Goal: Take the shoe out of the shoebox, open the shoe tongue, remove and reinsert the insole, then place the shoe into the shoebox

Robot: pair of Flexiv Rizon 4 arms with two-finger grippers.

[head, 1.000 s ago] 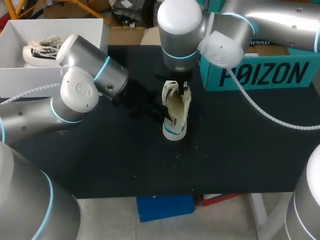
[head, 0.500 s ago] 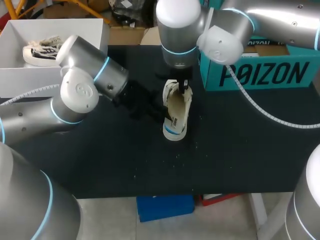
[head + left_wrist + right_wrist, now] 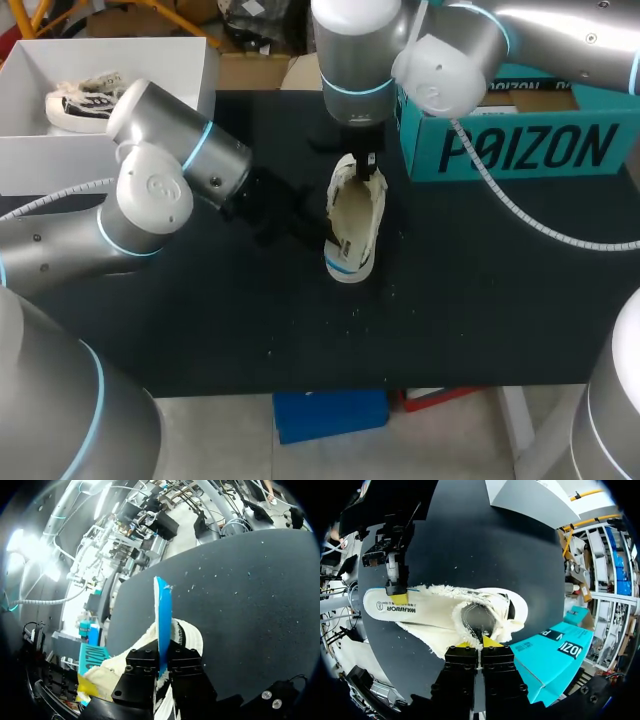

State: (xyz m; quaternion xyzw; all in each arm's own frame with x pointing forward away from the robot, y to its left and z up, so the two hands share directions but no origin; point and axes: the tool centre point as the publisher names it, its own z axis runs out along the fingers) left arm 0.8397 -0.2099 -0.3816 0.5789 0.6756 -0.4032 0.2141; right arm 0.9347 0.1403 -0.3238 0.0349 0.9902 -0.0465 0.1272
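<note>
1. Right wrist view: right gripper (image 3: pixel 479 643) clamped on tongue (image 3: pixel 465 630) to hold shoe (image 3: pixel 506 605) open, table (image 3: pixel 470 540) ctr.
2. Left gripper (image 3: pixel 163 661) pinches insole (image 3: pixel 162 610) at heel end, w/ insole partly out, prob. so I can slide it.

Black table (image 3: pixel 250 330), scattered pale specks (image 3: pixel 352 310)

A pale shoe (image 3: pixel 355 225) lies near the middle of the black tabletop (image 3: pixel 480 300), opening upward, heel toward the near edge. The dark left end effector (image 3: pixel 318 232) meets its left side near the heel. The right end effector (image 3: pixel 369 166) points down at its far end. A teal box (image 3: pixel 520 140) sits at the far right corner, and a white box (image 3: pixel 150 60) holding a second shoe (image 3: pixel 82 100) at the far left.
</note>
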